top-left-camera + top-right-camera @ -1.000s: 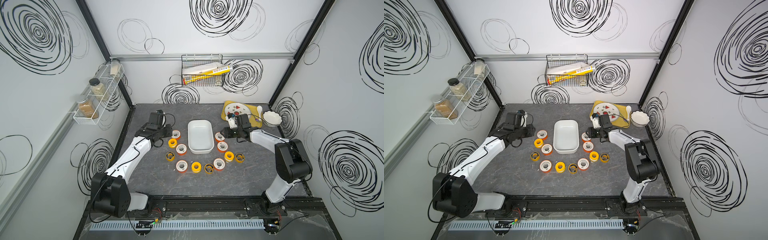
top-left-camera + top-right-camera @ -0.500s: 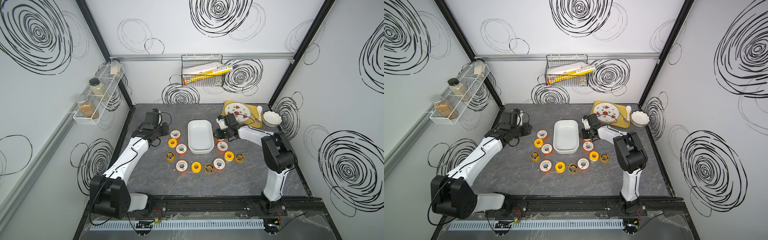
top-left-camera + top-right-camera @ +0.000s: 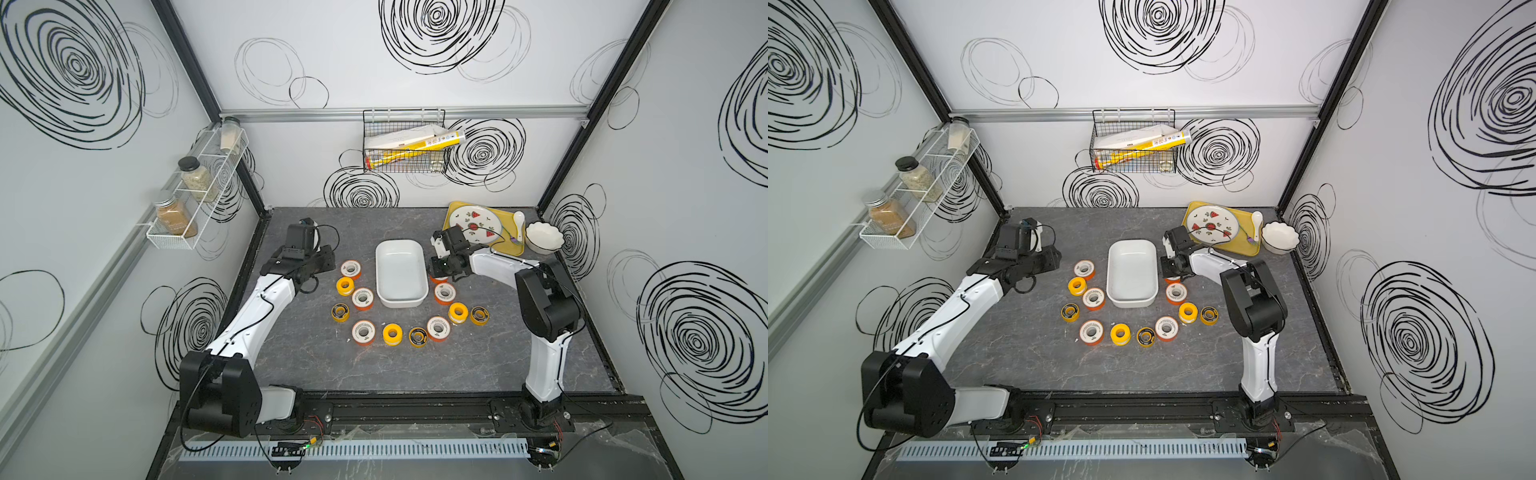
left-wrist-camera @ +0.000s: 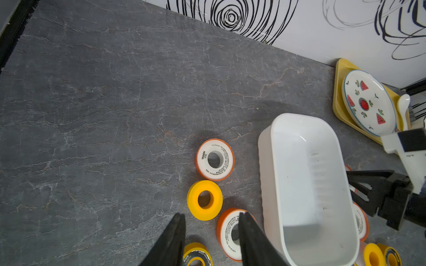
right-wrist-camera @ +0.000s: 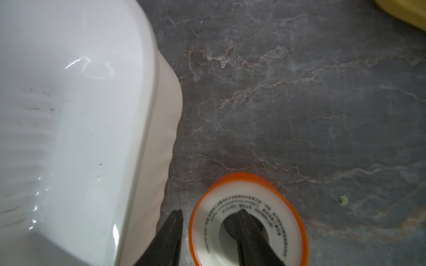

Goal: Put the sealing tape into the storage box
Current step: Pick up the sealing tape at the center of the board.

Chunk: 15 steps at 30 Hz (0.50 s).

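- The sealing tape (image 3: pixel 392 333) spools lie flat on the table (image 3: pixel 316 365), ringing the storage box (image 3: pixel 401 270) on both long sides and its near end.
- The right gripper (image 5: pixel 209 213) is part-open beside the box, straddling an orange spool (image 5: pixel 249 195). One finger (image 5: pixel 246 235) is in its hole, the other between spool and box.
- The left gripper (image 4: pixel 212 215) is part-open and empty on the box's opposite side.
- A spool (image 4: pixel 214 159) there reads "VASEN".
- A yellow tray (image 3: pixel 509 245) holding a watermelon plate (image 3: pixel 473 220) sits beyond the box.

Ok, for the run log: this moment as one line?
storage box: empty | right gripper: open, straddling orange spool wall | left gripper: open, empty
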Motion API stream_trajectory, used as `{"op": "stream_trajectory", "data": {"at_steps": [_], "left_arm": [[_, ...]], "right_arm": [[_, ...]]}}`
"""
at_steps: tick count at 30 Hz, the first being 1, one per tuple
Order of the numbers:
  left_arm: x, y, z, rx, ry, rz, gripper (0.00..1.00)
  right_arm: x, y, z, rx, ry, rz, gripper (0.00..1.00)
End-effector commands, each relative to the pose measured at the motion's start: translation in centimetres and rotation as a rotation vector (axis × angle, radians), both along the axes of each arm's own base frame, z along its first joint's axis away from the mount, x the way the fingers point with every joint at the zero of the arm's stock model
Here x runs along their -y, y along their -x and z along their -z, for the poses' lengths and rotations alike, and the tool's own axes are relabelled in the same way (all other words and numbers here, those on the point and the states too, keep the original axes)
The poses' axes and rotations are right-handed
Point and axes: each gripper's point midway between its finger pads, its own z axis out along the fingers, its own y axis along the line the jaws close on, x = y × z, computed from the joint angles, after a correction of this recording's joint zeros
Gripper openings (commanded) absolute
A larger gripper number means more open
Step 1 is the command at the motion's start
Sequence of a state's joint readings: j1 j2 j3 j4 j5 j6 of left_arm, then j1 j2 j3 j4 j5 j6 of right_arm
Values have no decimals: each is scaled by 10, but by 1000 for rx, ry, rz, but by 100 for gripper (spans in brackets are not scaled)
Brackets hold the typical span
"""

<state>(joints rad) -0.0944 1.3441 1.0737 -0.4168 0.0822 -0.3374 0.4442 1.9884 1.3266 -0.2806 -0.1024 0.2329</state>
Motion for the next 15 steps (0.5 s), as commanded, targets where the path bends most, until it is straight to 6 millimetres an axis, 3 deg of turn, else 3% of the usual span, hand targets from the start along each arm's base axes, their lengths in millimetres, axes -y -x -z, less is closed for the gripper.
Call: {"op": "stream_trajectory", "data": {"at_steps": [1,7,15], "left_arm": [[-2,-4,-9,40,18,-5,45],[-4,-5,-7,34,25,-7,45],[-5,-5,-7,32,22,-11,45]], "right_arm": [[7,6,10,-34,63,15,44],[10,6,2,-17,78,18,44],[21,7,11,-38,144,40,43]]}}
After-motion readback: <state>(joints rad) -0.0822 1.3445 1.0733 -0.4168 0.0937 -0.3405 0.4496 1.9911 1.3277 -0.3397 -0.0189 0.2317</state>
